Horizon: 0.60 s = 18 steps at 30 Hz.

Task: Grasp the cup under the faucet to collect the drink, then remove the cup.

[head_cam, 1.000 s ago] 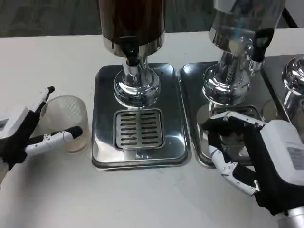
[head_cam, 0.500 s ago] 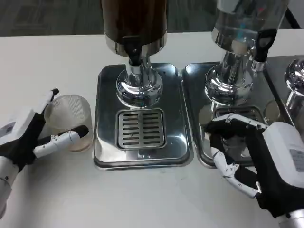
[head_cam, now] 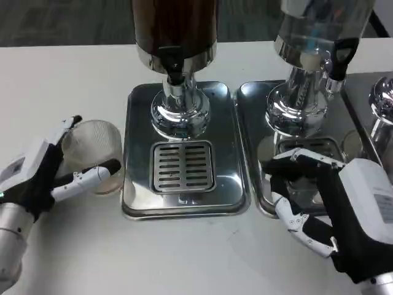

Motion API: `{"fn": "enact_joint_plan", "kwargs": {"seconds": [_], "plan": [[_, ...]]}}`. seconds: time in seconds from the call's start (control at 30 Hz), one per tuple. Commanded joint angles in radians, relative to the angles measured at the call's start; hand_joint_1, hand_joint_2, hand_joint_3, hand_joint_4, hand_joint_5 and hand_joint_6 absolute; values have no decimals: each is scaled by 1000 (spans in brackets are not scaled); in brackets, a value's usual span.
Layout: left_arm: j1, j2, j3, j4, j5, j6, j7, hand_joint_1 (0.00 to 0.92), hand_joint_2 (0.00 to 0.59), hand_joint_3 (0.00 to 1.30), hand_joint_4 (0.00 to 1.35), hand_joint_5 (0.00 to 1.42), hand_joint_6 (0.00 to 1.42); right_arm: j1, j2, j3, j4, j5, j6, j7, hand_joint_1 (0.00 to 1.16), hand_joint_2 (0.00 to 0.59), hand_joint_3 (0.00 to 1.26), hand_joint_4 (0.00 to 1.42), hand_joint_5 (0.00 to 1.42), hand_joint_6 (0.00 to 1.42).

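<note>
**A:** Where's the cup (head_cam: 92,155) right now?

**B:** Standing upright on the table (head_cam: 61,74) toward its left edge, just beside the left rim of the nearer drip tray (head_cam: 132,184), not on it. The left hand (head_cam: 46,175) is around it: one finger sits behind the rim, another wraps the front wall low down, so it is closing on the cup, not yet gripping it.

**A:** So what makes the next bit go well?

**B:** I'd judge the step is carrying the cup onto the slotted grate (head_cam: 182,166) and up under the black faucet (head_cam: 172,66) of the dark drink dispenser (head_cam: 175,27). The cup looks thin and translucent, so a hard squeeze could buckle it; a firm but light grip seems wiser. Lift it enough to clear the tray's raised rim, keep it upright, and centre the mouth beneath the spout rather than merely on the grate.

**A:** And the other hand?

**B:** The right hand (head_cam: 331,209) hangs over the front of the second tray (head_cam: 249,98), under the clear dispenser (head_cam: 319,31). Its fingers curl around a space in which I see nothing held, so I take it as open and waiting. It may be needed for the tap lever.

**A:** Any writing to read?

**B:** There are small labels on the backs of both hands, but the print is too fine to make out. No brand shows on the dispensers.
</note>
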Motion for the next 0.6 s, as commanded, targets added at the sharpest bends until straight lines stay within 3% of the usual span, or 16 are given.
{"fn": "enact_joint_plan", "kwargs": {"seconds": [0.03, 0.23, 0.37, 0.6], "plan": [[4, -27, -5, 9, 0, -4, 12, 160, 81, 267, 255, 584, 750, 8, 2, -7, -28, 12, 9, 15, 538, 462, 574, 549, 542, 493], [9, -32, 0, 5, -6, -17, 65, 234, 138, 540, 556, 946, 1213, 7, 2, -4, -38, 21, 14, 26, 538, 462, 574, 549, 542, 493], [15, -31, 3, -3, -3, -31, 104, 258, 156, 623, 653, 1042, 1327, 5, 3, -2, -38, 24, 12, 31, 533, 465, 574, 549, 542, 493], [24, -23, 10, -9, -1, -50, 149, 259, 157, 631, 668, 1056, 1357, 2, 6, 0, -35, 29, 8, 32, 522, 465, 575, 549, 542, 493]]}}
